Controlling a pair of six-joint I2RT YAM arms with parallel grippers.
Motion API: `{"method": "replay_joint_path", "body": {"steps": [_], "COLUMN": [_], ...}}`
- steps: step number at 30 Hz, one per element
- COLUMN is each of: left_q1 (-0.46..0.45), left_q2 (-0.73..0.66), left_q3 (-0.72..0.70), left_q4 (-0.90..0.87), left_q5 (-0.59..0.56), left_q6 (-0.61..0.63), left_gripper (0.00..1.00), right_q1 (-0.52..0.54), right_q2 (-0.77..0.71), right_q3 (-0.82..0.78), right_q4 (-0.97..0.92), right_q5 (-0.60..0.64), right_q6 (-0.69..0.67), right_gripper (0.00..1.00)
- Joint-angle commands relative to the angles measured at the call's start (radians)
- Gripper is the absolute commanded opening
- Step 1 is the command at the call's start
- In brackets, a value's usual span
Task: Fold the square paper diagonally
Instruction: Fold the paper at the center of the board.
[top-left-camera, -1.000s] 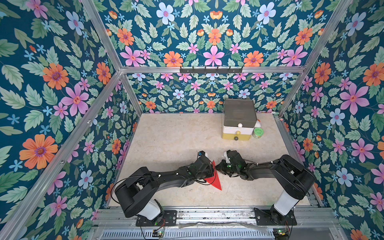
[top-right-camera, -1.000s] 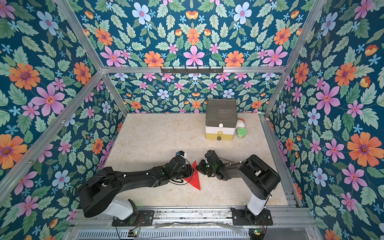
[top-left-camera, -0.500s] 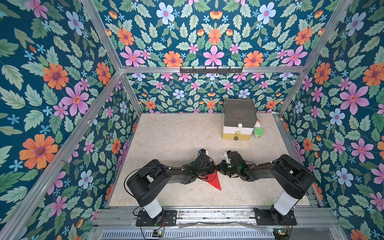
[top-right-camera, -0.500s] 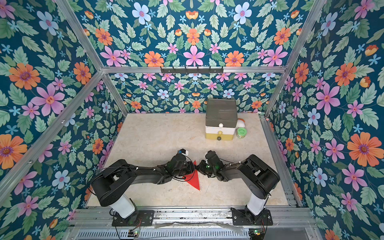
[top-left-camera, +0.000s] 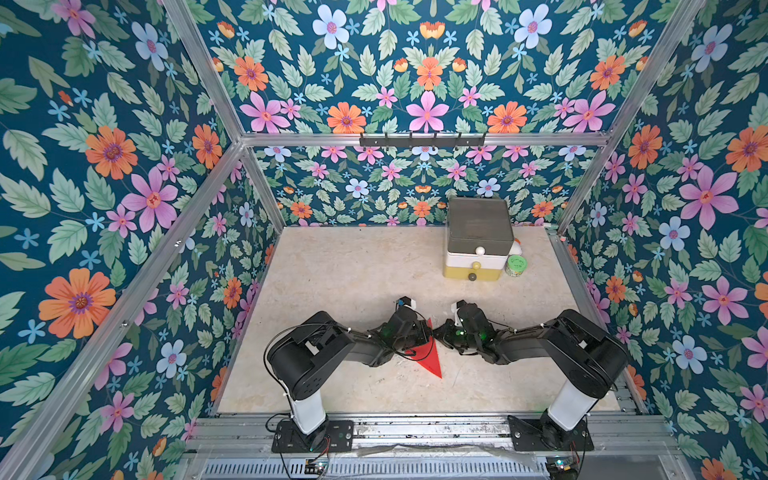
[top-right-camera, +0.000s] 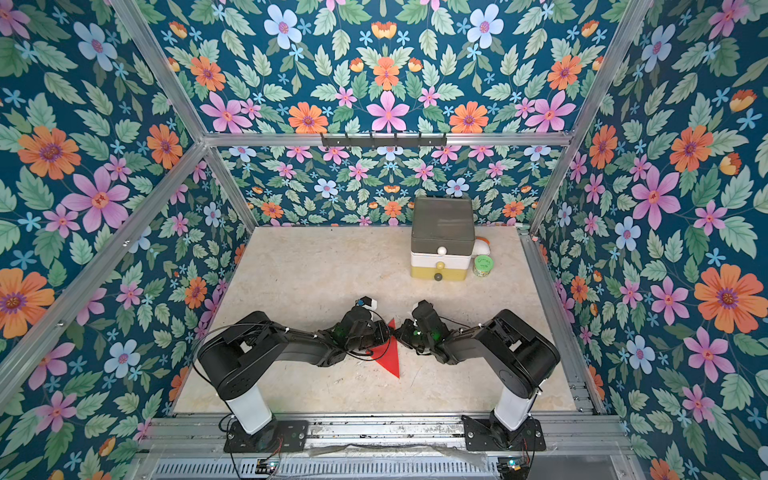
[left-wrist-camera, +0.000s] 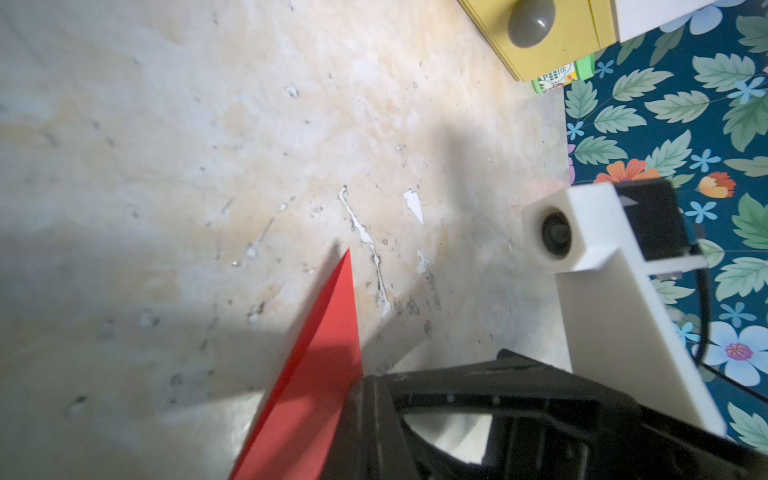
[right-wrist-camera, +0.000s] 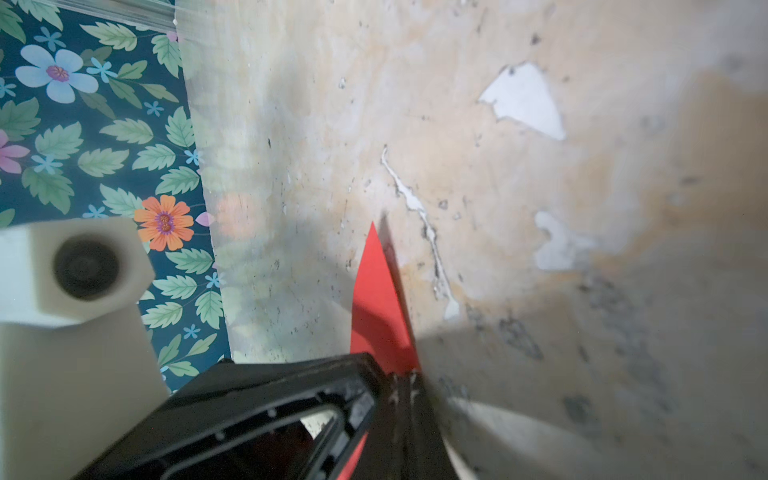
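The square paper (top-left-camera: 430, 357) (top-right-camera: 390, 357) is bright red and lies folded as a narrow triangle on the beige table, near the front middle. My left gripper (top-left-camera: 420, 336) (top-right-camera: 383, 336) is shut and lies low over the paper's left part. The right gripper (top-left-camera: 439, 332) (top-right-camera: 400, 332) is shut too, touching the paper's long right edge near its far tip. In the left wrist view the paper (left-wrist-camera: 320, 353) runs alongside the left gripper (left-wrist-camera: 368, 395). In the right wrist view the paper's point (right-wrist-camera: 380, 299) sticks out ahead of the right gripper (right-wrist-camera: 405, 380), which presses on it.
A small stack of drawers (top-left-camera: 478, 245) with a grey top stands at the back right, with a green-lidded jar (top-left-camera: 516, 265) beside it. Flowered walls close in the table on three sides. The tabletop (top-left-camera: 353, 270) is scuffed, with chipped white spots.
The left arm's elbow and shoulder have swung inward toward the middle, while its gripper has stayed at the paper. The paper and the right arm have not moved.
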Motion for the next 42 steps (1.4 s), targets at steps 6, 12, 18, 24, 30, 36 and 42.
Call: {"method": "replay_joint_path", "body": {"steps": [6,12,18,24,30,36,42], "left_q1": [-0.001,0.014,0.021,0.028,0.028,0.031,0.046], "left_q2": [-0.004,-0.102,-0.114,-0.038,-0.002,0.019,0.036], "left_q3": [-0.037,-0.043,0.031,0.03,0.016,-0.014,-0.053], "left_q4": [-0.101,-0.029,-0.077,-0.057,-0.05,-0.047,-0.029], "left_q5": [-0.014,0.011,-0.004,0.027,0.036,0.032,0.034], "left_q6": [-0.012,-0.048,-0.036,-0.057,-0.059,-0.058,-0.066], "left_gripper": [0.0,0.0,0.0,0.0,0.0,0.0,0.0], "right_q1": [0.015,0.015,0.014,0.015,0.015,0.015,0.031], "right_q2": [0.019,0.009,0.02,0.021,0.021,0.024,0.004], "right_q3": [-0.004,-0.012,-0.002,0.004,0.004,0.001,0.002], "right_q4": [-0.14,-0.145,-0.144,-0.156,-0.158,-0.158,-0.177], "right_q5": [-0.02,-0.008,-0.01,-0.007,-0.005,-0.005,-0.002], "right_q6": [-0.013,-0.011,-0.013,-0.02,-0.022,-0.025,-0.029], "right_gripper": [0.0,0.0,0.0,0.0,0.0,0.0,0.0]}}
